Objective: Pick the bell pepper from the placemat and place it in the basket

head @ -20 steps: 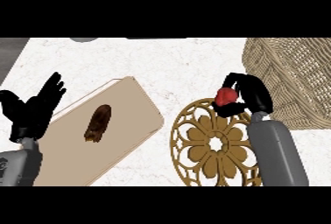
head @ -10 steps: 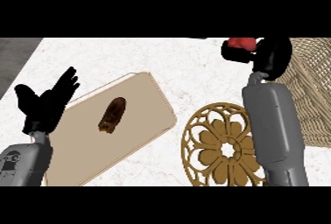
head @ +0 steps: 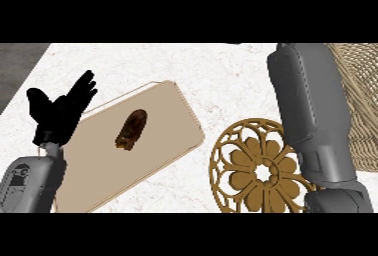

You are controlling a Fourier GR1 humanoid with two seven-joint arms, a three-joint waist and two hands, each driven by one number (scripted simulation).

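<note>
Only my right forearm (head: pixel 310 110) shows; it stretches up past the top edge beside the wicker basket (head: pixel 362 100). The right hand and the bell pepper are both out of sight. The round golden openwork placemat (head: pixel 258 172) lies at the lower right with nothing on it, partly covered by the forearm. My left hand (head: pixel 59 107) rests open at the left, fingers up, holding nothing.
A tan cutting board (head: pixel 159 145) lies at an angle in the middle-left, with a dark brown oblong item (head: pixel 131 130) on it. White marble counter (head: pixel 214 75) surrounds everything. A dark strip runs along the counter's far left edge.
My right arm has reached farther up toward the basket, and the hand with the red pepper has passed out of the top of the view. The left hand has stayed resting.
</note>
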